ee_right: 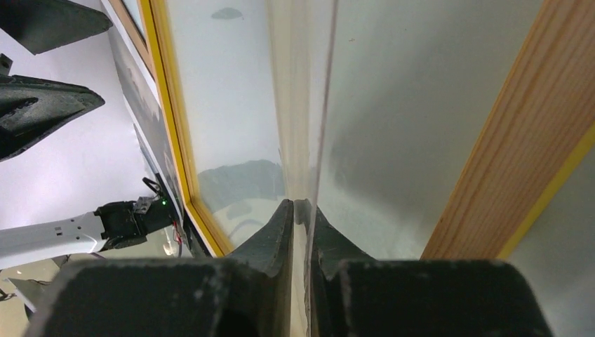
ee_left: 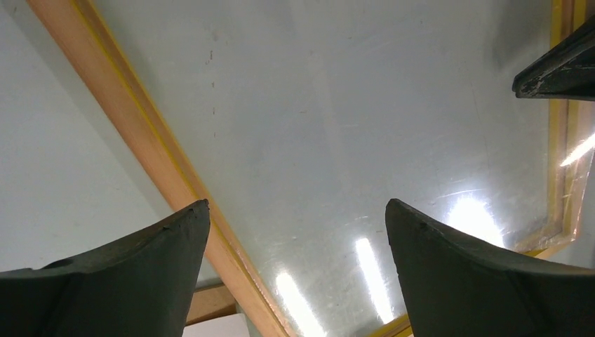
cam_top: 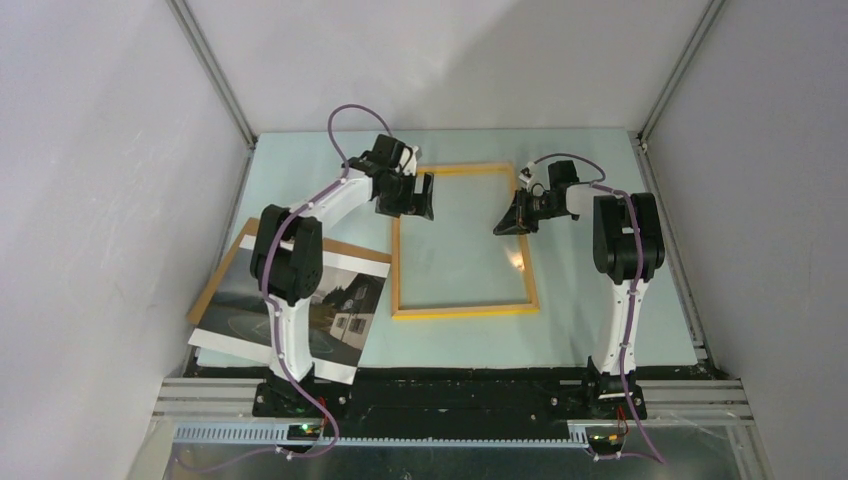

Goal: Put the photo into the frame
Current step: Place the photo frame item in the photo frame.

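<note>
**Pale table, frame at centre, photo off at 8 o'clock**

Pale green tabletop [cam_top: 600, 320] between bare grey walls. Lying flat at the centre: the frame [cam_top: 465, 311], thin yellow-orange rails around a clear pane [cam_top: 460, 250], with bright glare streaks on the glass. Right beside it, at 8 o'clock on the table: the photo [cam_top: 345, 300], a dark misty landscape with a white house. Resting on a brown backing board [cam_top: 213, 292] and partly hidden under the left arm. Not yet in the frame.

Above the frame's 10 o'clock rail: left gripper [cam_top: 418, 198], fingers spread wide, nothing between them. Through the gap in its wrist view, only the wooden rail and the pane beyond. Clear of the rail.

At the frame's 2 o'clock side: right gripper [cam_top: 508, 222], reaching in toward 9 o'clock. Fingers drawn narrow, pinching the thin edge of the clear pane, seen edge-on between the tips in the right wrist view. Just beside them, at 3 o'clock in that view, the wooden rail.
</note>
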{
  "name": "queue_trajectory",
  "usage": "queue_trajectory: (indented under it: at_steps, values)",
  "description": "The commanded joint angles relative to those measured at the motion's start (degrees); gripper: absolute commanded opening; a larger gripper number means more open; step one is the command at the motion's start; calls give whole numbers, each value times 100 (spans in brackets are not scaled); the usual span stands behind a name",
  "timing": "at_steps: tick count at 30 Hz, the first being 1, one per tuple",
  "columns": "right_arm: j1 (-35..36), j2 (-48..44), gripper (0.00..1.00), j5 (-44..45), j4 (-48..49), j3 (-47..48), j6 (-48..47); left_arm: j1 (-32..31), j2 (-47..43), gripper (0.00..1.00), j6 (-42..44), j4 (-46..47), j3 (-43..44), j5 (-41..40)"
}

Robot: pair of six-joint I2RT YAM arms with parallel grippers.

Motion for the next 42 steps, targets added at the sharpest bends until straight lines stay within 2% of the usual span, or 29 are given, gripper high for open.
queue_trajectory:
  at_steps: [1,12,24,34,42]
  values:
    - [76,80,14,272,-65,209,-44,-227,144,100,-48,135,456,-81]
    - [122,111,26,445,-175,289,-63,-837,808,100,-308,145,1267,110]
    - [133,140,28,497,-213,330,-51,-1386,1609,100,-606,146,2158,384]
    - [123,142,29,486,-239,329,-47,-1528,1806,100,-764,198,2158,496]
    - [116,108,34,496,-277,312,-28,-1524,1874,99,-825,299,1942,548]
